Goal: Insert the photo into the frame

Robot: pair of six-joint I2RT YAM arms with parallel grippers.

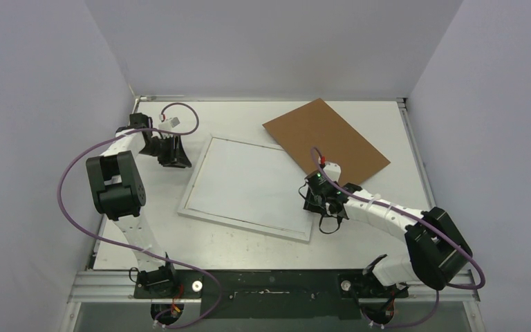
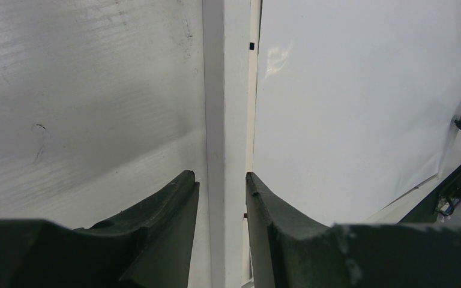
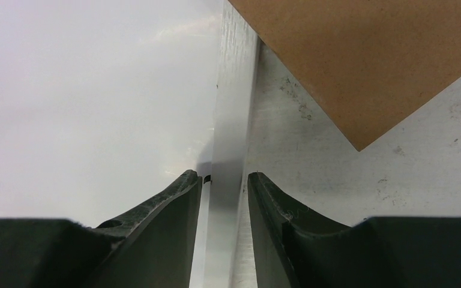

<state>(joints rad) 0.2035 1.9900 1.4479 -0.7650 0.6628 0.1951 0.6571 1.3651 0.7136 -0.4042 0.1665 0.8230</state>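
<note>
Hovering over left rail of frame (image 2: 227,90) w/ L tool (image 2: 221,177), part-open, toward far-left corner. Closing on right rail w/ R tool (image 3: 225,175), one finger each side, on the nearer half of that edge. Lying flat mid-desk (image 1: 235,114), slightly skewed, w/ white sheet (image 2: 348,108) filling the space inside the rails; can't tell what the sheet is. Resting far-right on desk, brown board (image 1: 325,138), one edge over frame's far-right corner, just beyond R tool.
</note>
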